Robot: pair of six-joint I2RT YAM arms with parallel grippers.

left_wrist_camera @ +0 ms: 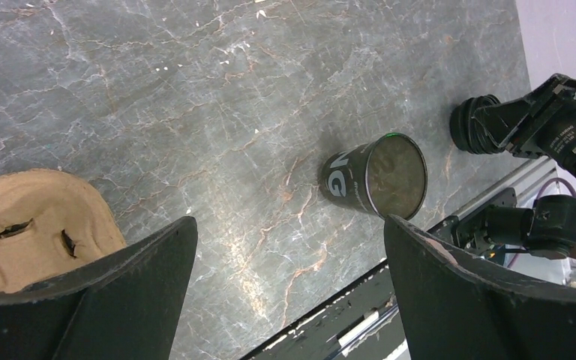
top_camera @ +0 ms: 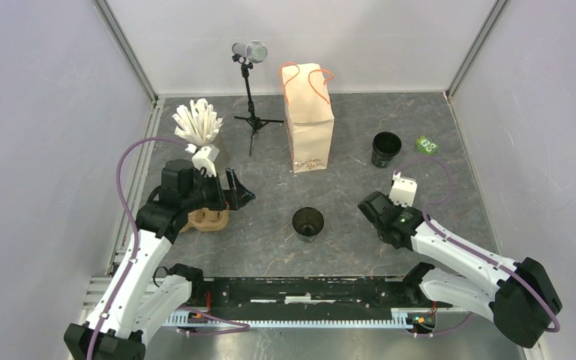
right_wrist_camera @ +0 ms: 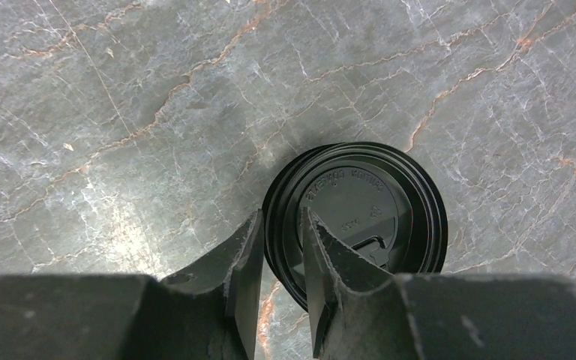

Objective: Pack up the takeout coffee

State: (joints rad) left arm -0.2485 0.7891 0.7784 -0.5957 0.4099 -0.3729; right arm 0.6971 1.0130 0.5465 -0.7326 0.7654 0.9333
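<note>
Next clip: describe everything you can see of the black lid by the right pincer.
The lid is round, glossy black, plastic-looking, with a stepped rim, faint embossed lettering and a sip tab. It lies flat, top up, on a stack of other black lids on the grey veined table, not on a cup. The right pincer straddles its near rim, one finger outside, one over the top; whether they pinch it is unclear.

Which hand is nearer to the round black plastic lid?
Right. The right hand is over the round black plastic lid, straddling its rim. The left hand is far off, wide open, near the tan cardboard cup carrier.
</note>
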